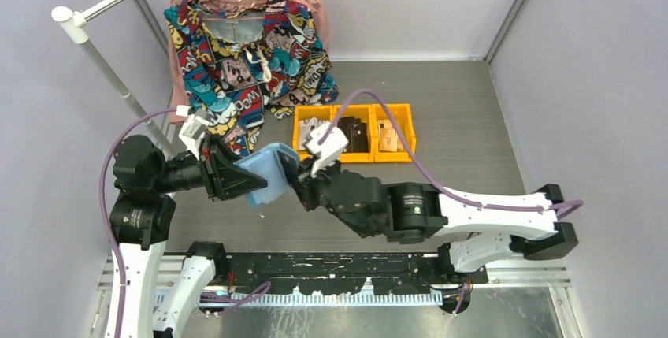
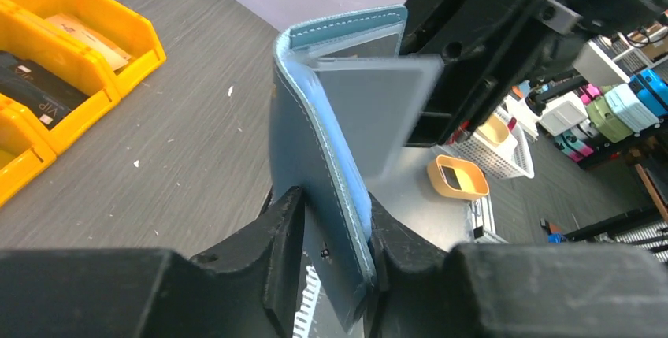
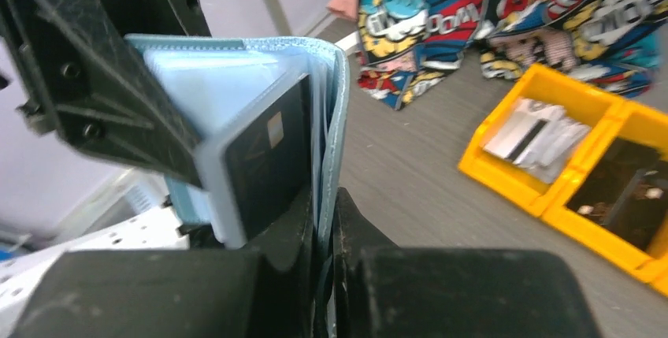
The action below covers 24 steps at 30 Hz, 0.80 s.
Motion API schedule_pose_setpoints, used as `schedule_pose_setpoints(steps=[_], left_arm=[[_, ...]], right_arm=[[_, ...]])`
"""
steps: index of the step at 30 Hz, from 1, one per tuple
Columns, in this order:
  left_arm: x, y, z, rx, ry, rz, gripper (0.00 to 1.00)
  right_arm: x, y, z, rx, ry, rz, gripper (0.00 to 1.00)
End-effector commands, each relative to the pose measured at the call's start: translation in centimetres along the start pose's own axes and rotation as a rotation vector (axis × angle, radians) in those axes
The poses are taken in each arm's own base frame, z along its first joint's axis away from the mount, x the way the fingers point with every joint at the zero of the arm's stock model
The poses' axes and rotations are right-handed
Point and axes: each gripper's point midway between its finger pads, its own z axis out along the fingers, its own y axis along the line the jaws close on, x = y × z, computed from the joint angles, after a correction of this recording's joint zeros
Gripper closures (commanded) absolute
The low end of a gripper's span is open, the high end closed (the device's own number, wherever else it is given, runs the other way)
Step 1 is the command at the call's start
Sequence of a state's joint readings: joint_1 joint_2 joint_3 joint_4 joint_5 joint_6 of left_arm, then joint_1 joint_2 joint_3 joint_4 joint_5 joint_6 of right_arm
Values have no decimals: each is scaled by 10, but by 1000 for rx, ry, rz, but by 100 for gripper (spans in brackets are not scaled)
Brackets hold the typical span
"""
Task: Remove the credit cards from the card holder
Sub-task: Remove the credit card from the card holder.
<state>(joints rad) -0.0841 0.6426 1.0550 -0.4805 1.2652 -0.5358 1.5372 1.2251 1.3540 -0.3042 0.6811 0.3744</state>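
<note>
The teal-blue card holder (image 1: 272,171) is held open in the air between both grippers, above the table. My left gripper (image 1: 246,184) is partly open around one cover; in the left wrist view (image 2: 335,220) its fingers sit around the cover's lower edge (image 2: 311,149). My right gripper (image 1: 299,184) is shut on the other cover (image 3: 335,117), as the right wrist view (image 3: 324,216) shows. Clear sleeves fan out inside. One sleeve holds a dark credit card (image 3: 264,157) with a small chip. A pale grey sleeve face (image 2: 370,109) shows in the left wrist view.
Three orange bins (image 1: 354,133) stand in a row behind the grippers, holding cards and small items; they also show in the wrist views (image 2: 71,35) (image 3: 551,161). A comic-print garment (image 1: 244,46) hangs on a rack (image 1: 118,78) at the back left.
</note>
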Motion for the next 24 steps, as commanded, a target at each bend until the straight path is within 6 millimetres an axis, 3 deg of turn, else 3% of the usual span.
schedule_pose_setpoints(steps=[1, 7, 15, 21, 24], left_arm=[[-6, -7, 0, 3, -27, -9, 68], [5, -11, -4, -4, 6, -9, 66], [19, -28, -8, 77, 63, -6, 66], [8, -6, -4, -25, -1, -14, 69], [2, -7, -2, -19, -20, -21, 70]], right_arm=[[-19, -17, 5, 253, 12, -193, 99], [-35, -28, 7, 439, 7, -364, 99], [-47, -27, 0, 429, -1, -381, 99], [-43, -6, 0, 278, 10, -288, 99], [-38, -1, -1, 240, 22, -254, 99]])
